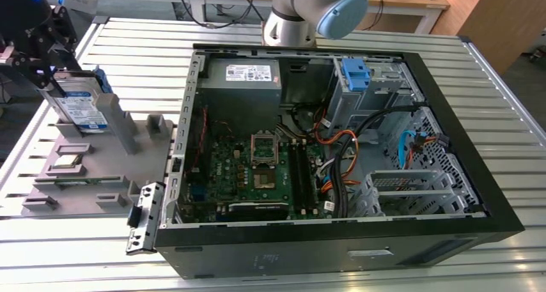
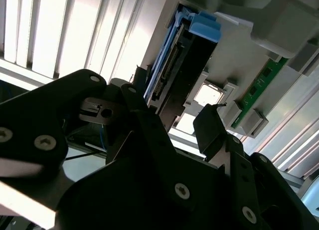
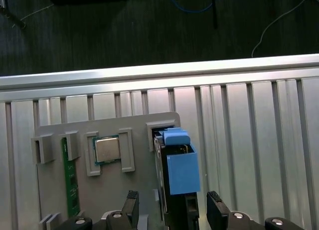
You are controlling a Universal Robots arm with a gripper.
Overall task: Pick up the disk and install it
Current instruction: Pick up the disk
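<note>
The disk [image 1: 83, 110], a silver drive with a white-and-blue label in a blue carrier, stands on edge in a slot of the grey fixture [image 1: 111, 170] at the exterior view's left. My gripper [image 1: 53, 75] hovers at its upper end. In the first wrist view the disk [image 3: 178, 165] is seen edge on, and the gripper [image 3: 172, 204] is open, with one black fingertip on each side and a gap to each. In the second wrist view the disk [image 2: 172, 75] lies just beyond the gripper [image 2: 174, 115].
The open computer case [image 1: 477, 177] takes up the middle and right, with a power-supply box [image 1: 243, 75], a motherboard [image 1: 256, 167] and a blue bracket [image 1: 354, 75] in the drive bay. The fixture also holds a processor [image 3: 107, 149] and a memory stick [image 3: 70, 175]. The arm base [image 1: 295, 17] stands behind the case.
</note>
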